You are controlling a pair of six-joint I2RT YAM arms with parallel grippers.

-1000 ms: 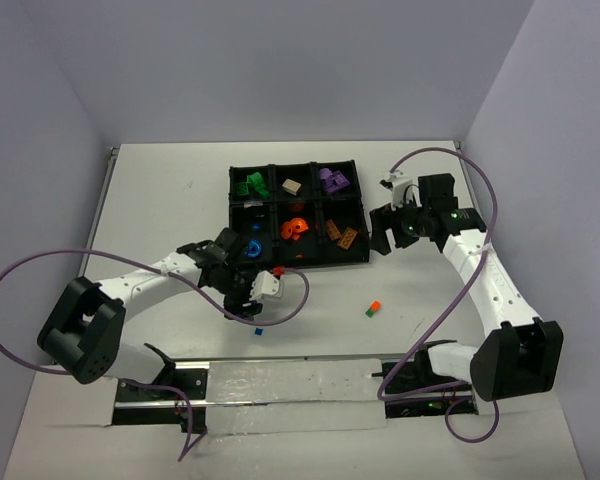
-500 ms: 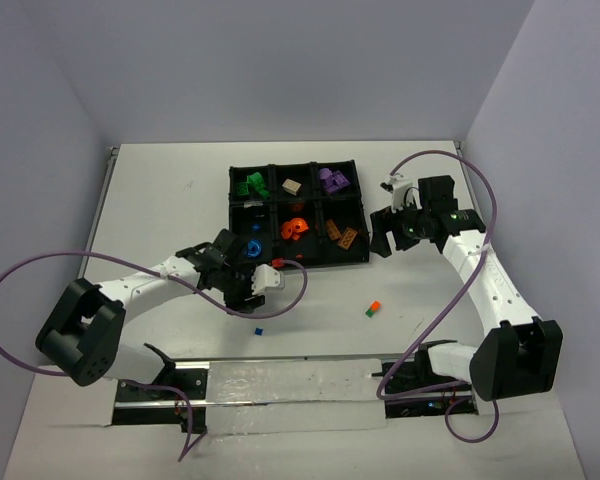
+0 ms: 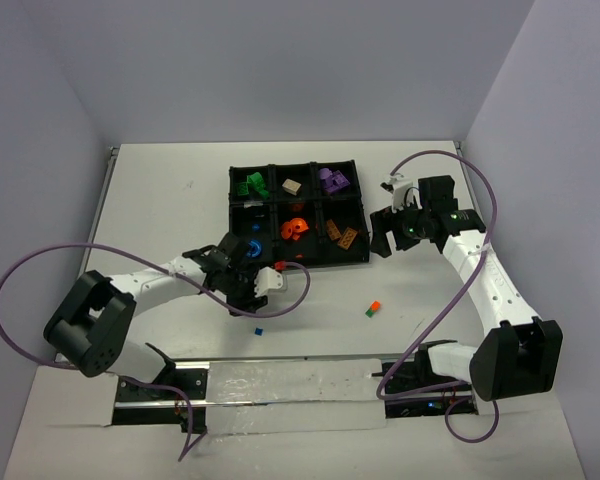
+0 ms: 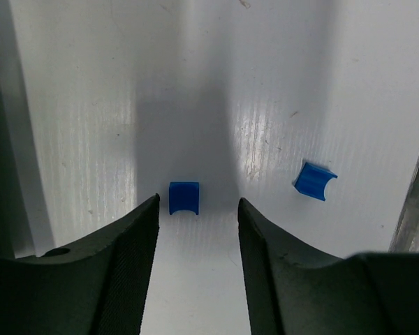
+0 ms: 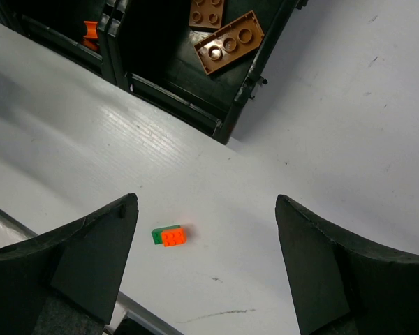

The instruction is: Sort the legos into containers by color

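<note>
L tool (image 4: 197, 204) is spread w/ nothing pinched, close over the surface (image 4: 70, 105); a blue lego (image 4: 184, 197) lies just past its tips, btwn the fingers, and a 2nd blue piece (image 4: 314, 181) sits off to one side. R tool (image 5: 204, 202) is spread wide and empty by the tray (image 5: 195, 105)'s near-right corner, w/ an orange-and-green lego pair (image 5: 169, 236) loose on the surface, apart from the tray. Tray compartments: back row green legos (image 3: 252, 183), tan lego (image 3: 292, 186), purple legos (image 3: 331, 181); front row blue legos (image 3: 252, 246), orange legos (image 3: 295, 228), brown legos (image 5: 227, 40).
</note>
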